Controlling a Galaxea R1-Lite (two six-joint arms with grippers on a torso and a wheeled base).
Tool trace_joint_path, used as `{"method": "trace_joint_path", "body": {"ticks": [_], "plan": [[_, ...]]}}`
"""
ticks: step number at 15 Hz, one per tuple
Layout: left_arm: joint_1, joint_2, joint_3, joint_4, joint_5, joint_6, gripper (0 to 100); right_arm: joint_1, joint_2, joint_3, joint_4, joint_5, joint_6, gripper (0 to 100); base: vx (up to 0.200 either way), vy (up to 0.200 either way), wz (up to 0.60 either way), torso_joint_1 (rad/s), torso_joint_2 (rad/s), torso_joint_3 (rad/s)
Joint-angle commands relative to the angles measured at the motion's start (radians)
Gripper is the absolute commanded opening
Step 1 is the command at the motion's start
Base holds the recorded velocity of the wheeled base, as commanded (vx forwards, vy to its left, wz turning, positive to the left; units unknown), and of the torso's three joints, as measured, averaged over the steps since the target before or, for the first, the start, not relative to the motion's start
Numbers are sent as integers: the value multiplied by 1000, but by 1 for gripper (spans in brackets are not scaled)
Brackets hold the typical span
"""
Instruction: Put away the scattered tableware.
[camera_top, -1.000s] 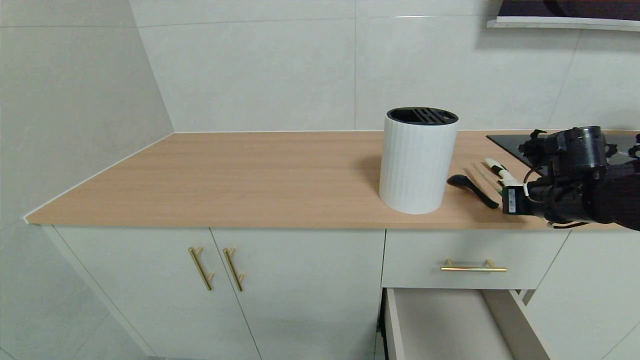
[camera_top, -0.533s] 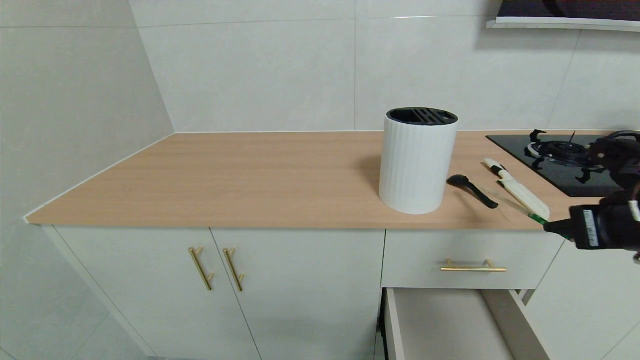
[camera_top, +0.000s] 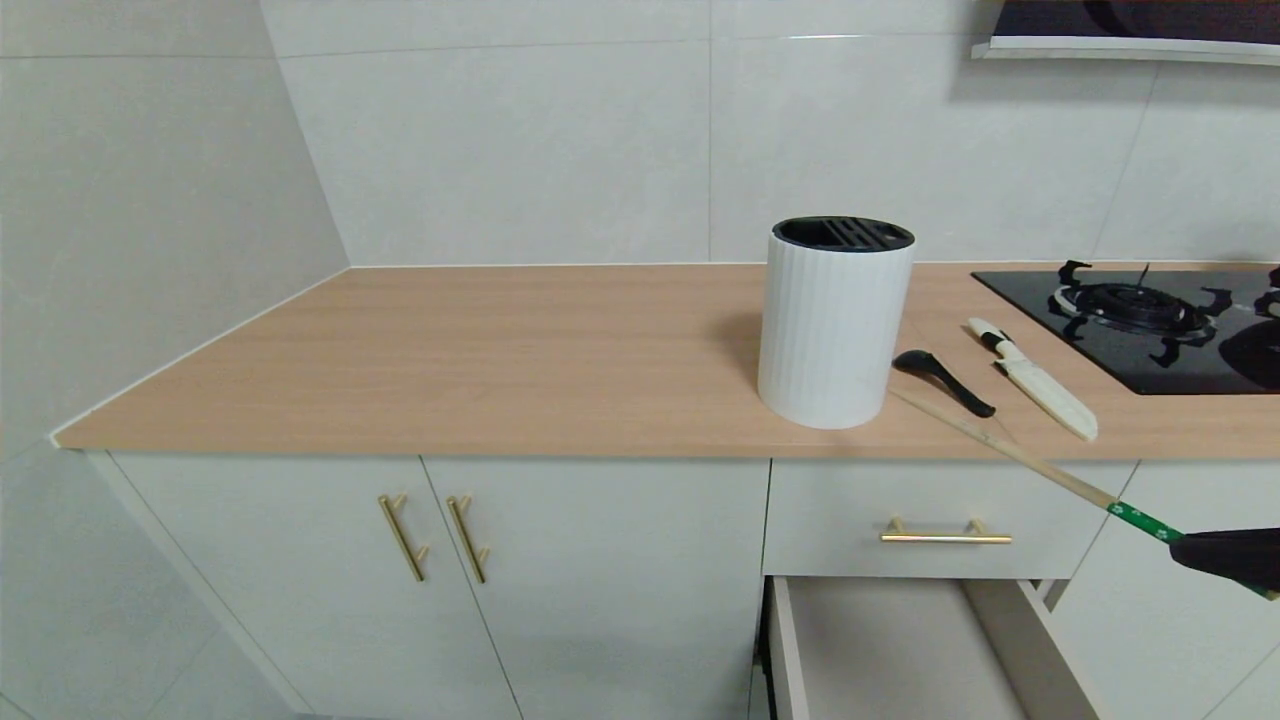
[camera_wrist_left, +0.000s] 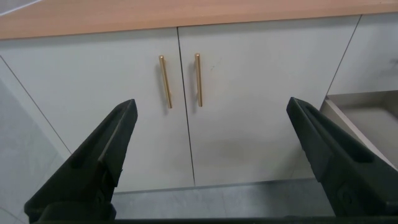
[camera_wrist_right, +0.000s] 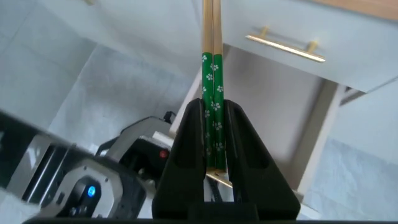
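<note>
My right gripper (camera_top: 1195, 549) is at the right edge of the head view, in front of the counter and above the open drawer (camera_top: 900, 650). It is shut on a pair of wooden chopsticks (camera_top: 1010, 456) with green patterned ends (camera_wrist_right: 212, 93), which slant up toward the counter edge. On the counter a black spoon (camera_top: 940, 379) and a white knife (camera_top: 1035, 379) lie right of the white ribbed holder (camera_top: 833, 320) with a black slotted top. My left gripper (camera_wrist_left: 211, 162) is open, low in front of the cabinet doors.
A black gas hob (camera_top: 1150, 320) sits at the counter's right end. Below are a shut drawer with a gold handle (camera_top: 945, 537) and two cabinet doors with gold handles (camera_top: 430, 535). The wooden counter (camera_top: 500, 360) left of the holder is bare.
My right arm has pulled back off the counter and up over the open drawer, carrying the chopsticks away from beside the knife.
</note>
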Motion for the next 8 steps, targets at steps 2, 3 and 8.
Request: {"method": "trace_joint_path", "body": {"ticks": [2, 3, 8], "plan": [[0, 0, 0, 0, 0, 0, 100, 11, 2, 14, -3, 2, -2, 0, 0, 0, 0, 0, 0, 0], [0, 0, 0, 0, 0, 0, 100, 17, 14, 21, -3, 3, -2, 0, 0, 0, 0, 0, 0, 0], [0, 0, 0, 0, 0, 0, 100, 57, 45, 50, -4, 8, -14, 0, 0, 0, 0, -33, 80, 53]]}}
